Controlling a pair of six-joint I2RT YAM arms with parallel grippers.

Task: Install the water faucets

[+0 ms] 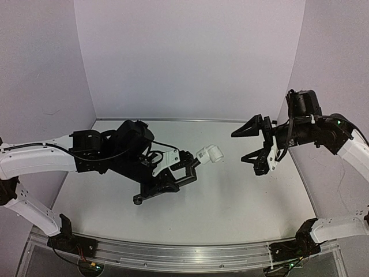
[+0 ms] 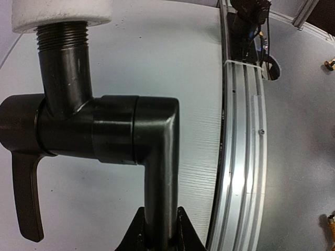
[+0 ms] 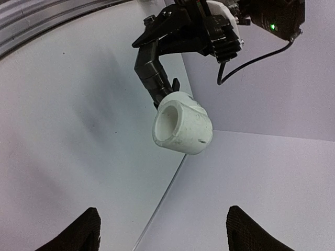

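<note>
Above table [image 1: 230, 208] — left fingers [image 2: 133, 235] clamped on faucet [image 2: 104, 136], white fitting [image 3: 182, 124] on its end | right fingers [image 3: 78, 232] wide, empty

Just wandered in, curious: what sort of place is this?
Likely a robotics test booth: plain walls enclose a white table, with two robot arms bolted to a metal rail.

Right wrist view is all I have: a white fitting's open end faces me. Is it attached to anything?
Observer: Yes. The left wrist view shows the white fitting sitting on the threaded end of the black faucet, with some threads showing.
Operator: What holds the faucet?
Observer: The left pincer, shut on its pipe end.
Operator: Am I touching the fitting?
Observer: No. From above, the right pincer is open and faces the fitting across a clear gap.
</note>
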